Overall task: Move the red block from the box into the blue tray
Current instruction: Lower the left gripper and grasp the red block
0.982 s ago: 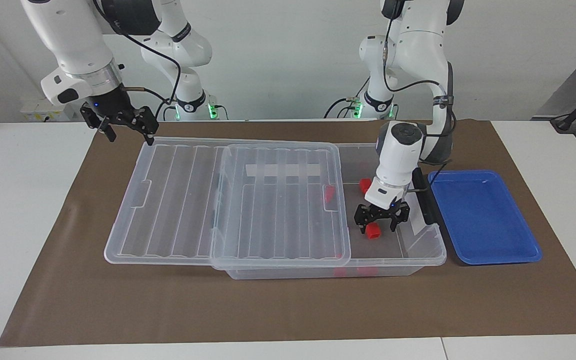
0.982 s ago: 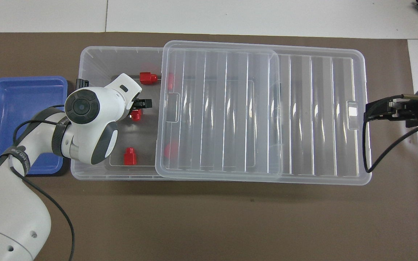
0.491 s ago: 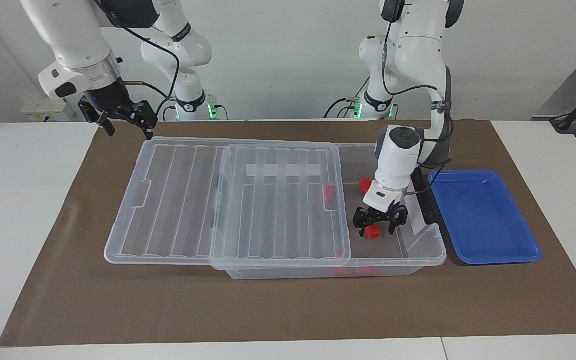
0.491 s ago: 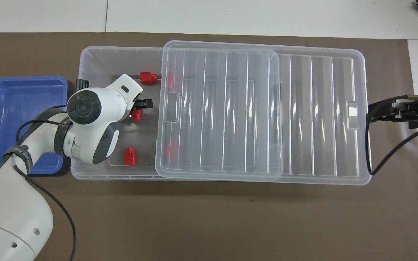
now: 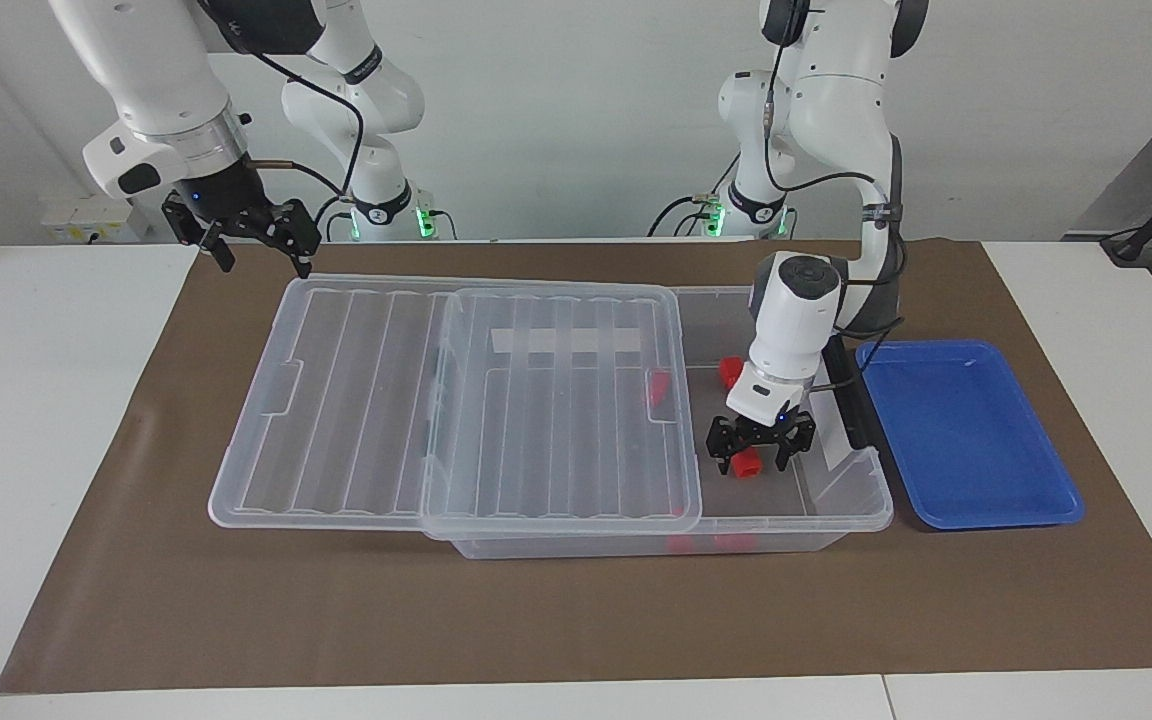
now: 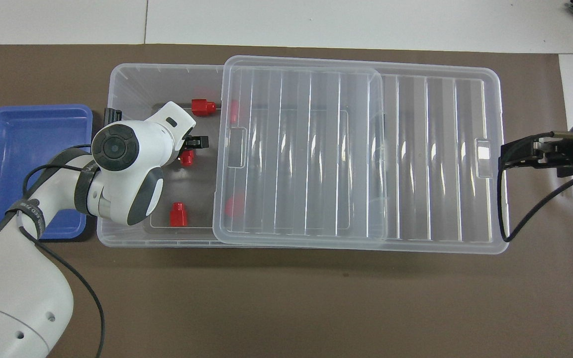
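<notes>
Facing view, left to right: right gripper (image 5: 254, 243) hangs with fingers spread and nothing in them, over the mat just off the lid's (image 5: 456, 400) corner at the right arm's end; that arm waits. Clear lid lies slid off-centre on the box (image 5: 841, 500), uncovering the end toward the blue tray (image 5: 966, 430). Left gripper (image 5: 750, 462) is down inside that uncovered end, jaws straddling the red block (image 5: 749, 463); firm grip or not, cannot tell. Tray sits beside the box's handle end.
</notes>
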Robot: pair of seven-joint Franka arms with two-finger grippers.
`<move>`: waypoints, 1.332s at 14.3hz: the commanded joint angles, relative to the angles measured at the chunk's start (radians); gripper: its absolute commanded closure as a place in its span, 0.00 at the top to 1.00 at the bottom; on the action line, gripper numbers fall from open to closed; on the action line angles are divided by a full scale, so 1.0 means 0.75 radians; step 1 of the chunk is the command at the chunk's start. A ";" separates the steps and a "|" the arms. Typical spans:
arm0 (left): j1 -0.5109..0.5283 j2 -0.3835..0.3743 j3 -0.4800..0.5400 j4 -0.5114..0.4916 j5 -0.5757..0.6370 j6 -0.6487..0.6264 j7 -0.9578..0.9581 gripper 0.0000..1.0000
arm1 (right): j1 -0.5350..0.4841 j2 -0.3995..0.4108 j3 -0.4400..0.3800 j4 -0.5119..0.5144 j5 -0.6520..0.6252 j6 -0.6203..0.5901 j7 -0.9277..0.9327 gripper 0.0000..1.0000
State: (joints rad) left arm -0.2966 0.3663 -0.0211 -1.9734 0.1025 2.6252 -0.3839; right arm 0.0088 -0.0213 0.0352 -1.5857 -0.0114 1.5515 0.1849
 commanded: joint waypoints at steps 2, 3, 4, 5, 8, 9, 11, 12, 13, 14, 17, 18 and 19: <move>0.003 0.002 0.002 -0.017 0.029 0.036 -0.024 0.65 | -0.008 -0.021 0.016 -0.011 -0.022 -0.013 0.005 1.00; 0.003 0.002 0.002 -0.017 0.029 0.036 -0.024 0.64 | -0.008 -0.021 0.016 -0.011 -0.022 -0.009 0.005 1.00; 0.003 0.002 0.004 -0.017 0.029 0.036 -0.024 0.63 | -0.008 -0.021 0.016 -0.011 -0.022 -0.007 0.003 1.00; 0.003 0.002 0.002 -0.017 0.029 0.036 -0.024 0.63 | -0.008 -0.021 0.016 -0.011 -0.022 -0.007 0.003 1.00; 0.005 0.002 0.002 -0.017 0.029 0.036 -0.022 0.62 | -0.008 -0.021 0.019 -0.013 -0.022 -0.007 0.005 1.00; 0.005 0.002 0.002 -0.017 0.029 0.036 -0.022 0.62 | -0.008 -0.021 0.019 -0.011 -0.022 -0.007 0.005 1.00; 0.005 0.002 0.002 -0.017 0.029 0.034 -0.020 0.58 | -0.008 -0.021 0.019 -0.011 -0.022 -0.007 0.005 1.00; 0.003 0.002 0.002 -0.017 0.029 0.032 -0.020 0.55 | -0.008 -0.021 0.019 -0.013 -0.022 -0.007 0.005 1.00; 0.005 0.002 0.002 -0.017 0.029 0.032 -0.018 0.52 | -0.008 -0.021 0.019 -0.013 -0.022 -0.007 0.005 1.00; 0.005 0.002 0.004 -0.017 0.029 0.032 -0.018 0.48 | -0.008 -0.021 0.021 -0.013 -0.022 -0.011 0.005 1.00; 0.005 0.002 0.002 -0.017 0.029 0.028 -0.016 0.31 | -0.008 -0.021 0.021 -0.013 -0.022 -0.011 0.005 1.00; 0.005 0.002 0.002 -0.015 0.029 0.028 -0.016 0.26 | -0.008 -0.021 0.021 -0.013 -0.022 -0.009 0.005 1.00; 0.005 0.002 0.004 -0.015 0.029 0.026 -0.016 0.25 | -0.008 -0.021 0.021 -0.013 -0.020 -0.009 0.005 1.00</move>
State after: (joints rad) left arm -0.2965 0.3679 -0.0208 -1.9734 0.1026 2.6265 -0.3839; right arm 0.0092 -0.0216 0.0388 -1.5857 -0.0114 1.5515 0.1849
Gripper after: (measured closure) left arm 0.661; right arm 0.000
